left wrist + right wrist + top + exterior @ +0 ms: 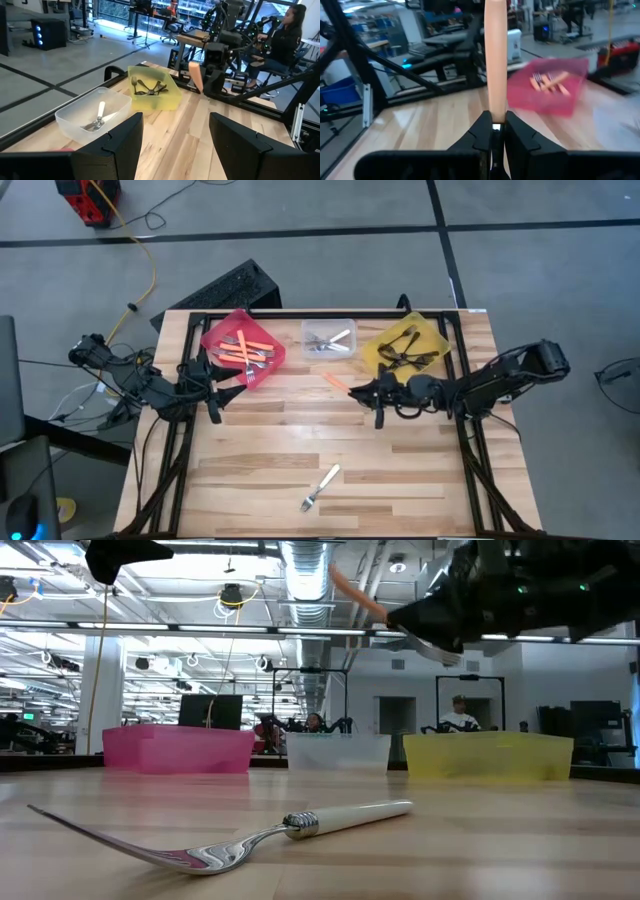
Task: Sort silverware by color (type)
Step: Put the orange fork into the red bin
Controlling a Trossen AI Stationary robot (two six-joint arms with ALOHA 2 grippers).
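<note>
Wooden table, right gripper jaws clamping orange-handled fork, left gripper jaws wide.

**Count on the table**

Three plastic bins: one red bin, one clear bin, one yellow bin. One white-handled silver fork lies loose on the wood; one orange-handled fork is held aloft. Forks inside the bins overlap, uncountable.
</note>
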